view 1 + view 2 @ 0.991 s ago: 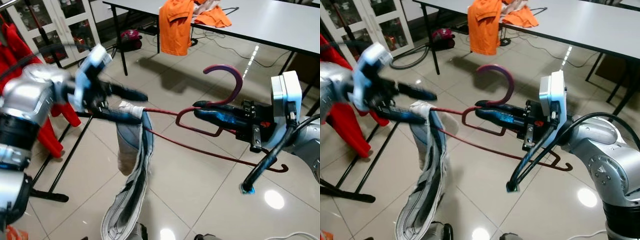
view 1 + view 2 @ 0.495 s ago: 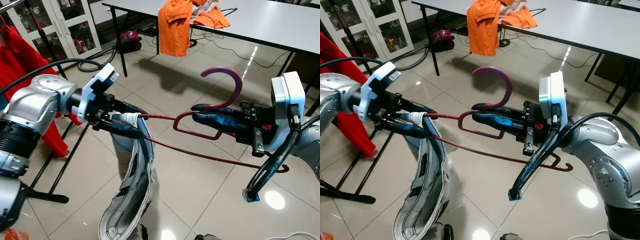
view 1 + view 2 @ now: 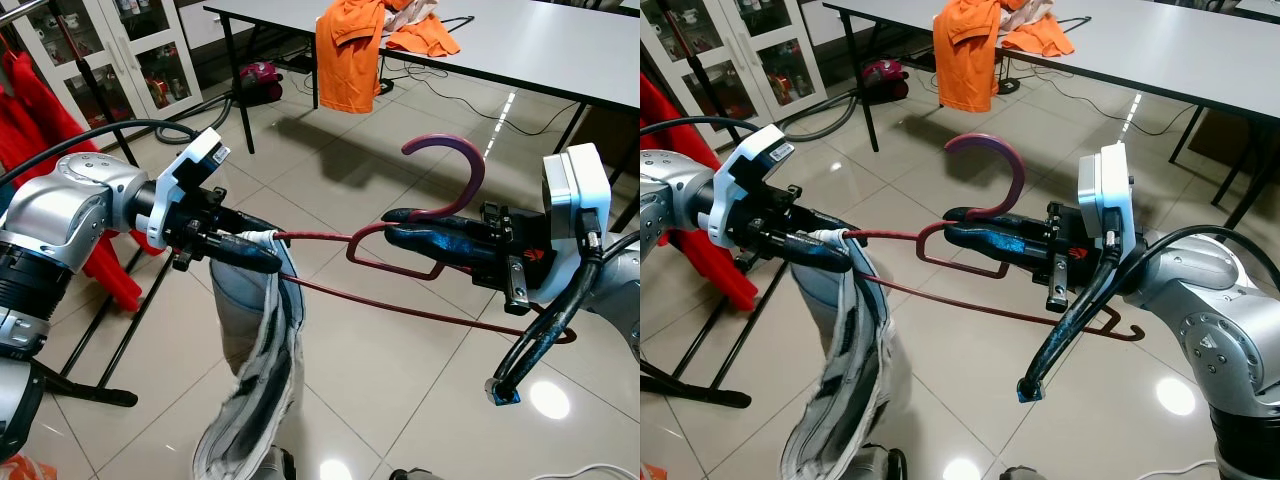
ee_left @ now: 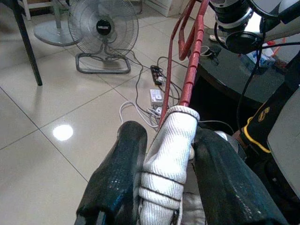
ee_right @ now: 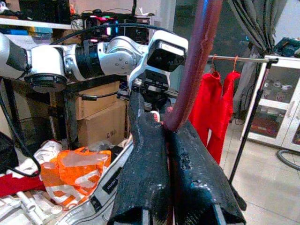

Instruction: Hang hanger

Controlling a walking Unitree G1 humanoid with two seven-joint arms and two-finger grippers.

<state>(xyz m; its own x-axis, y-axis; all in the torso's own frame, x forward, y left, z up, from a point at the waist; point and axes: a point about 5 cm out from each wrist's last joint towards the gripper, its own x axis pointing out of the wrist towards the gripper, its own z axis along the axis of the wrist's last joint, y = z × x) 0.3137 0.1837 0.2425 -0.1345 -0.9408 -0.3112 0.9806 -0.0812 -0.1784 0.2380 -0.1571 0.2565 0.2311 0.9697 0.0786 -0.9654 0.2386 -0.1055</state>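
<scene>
Tiled, glossy floor (image 3: 380, 380) in a workroom: a long grey table (image 3: 560, 50) runs along the far side with orange clothes (image 3: 350, 50) draped over its near edge, and a black rack (image 3: 110, 340) with red garments (image 3: 40, 130) stands at your left, beside a glass cabinet (image 3: 150, 50).

The hanger (image 3: 430, 235) is held in mid-air between both arms, well clear of the rack and the table. Your right gripper (image 3: 425, 230) has its fingers pressed together on the neck, just below the hook, which curls upward. Your left gripper's fingers are open around the hanger's left end, where the white ribbed cuff of a grey garment (image 3: 255, 370) is bunched over it (the left wrist view shows the cuff (image 4: 171, 159) lying between the parted fingers). The garment hangs from that end toward the floor, its lower part trailing low.

Judged progress: the hanger is carried, not yet hung; the rail is off to your left.

Risks from here:
- The garment sits at one end only. If the left grip stays open until the hook is seated, the cloth could slide off the bar.
- The hook points up and away from the rack; you would need to turn it over the rail, and the thin frame may twist in the right grip.
- The trailing cloth could catch on the rack's legs or underfoot as you turn.
- The dangling cable at the right wrist could snag the hanger's right tip.
</scene>
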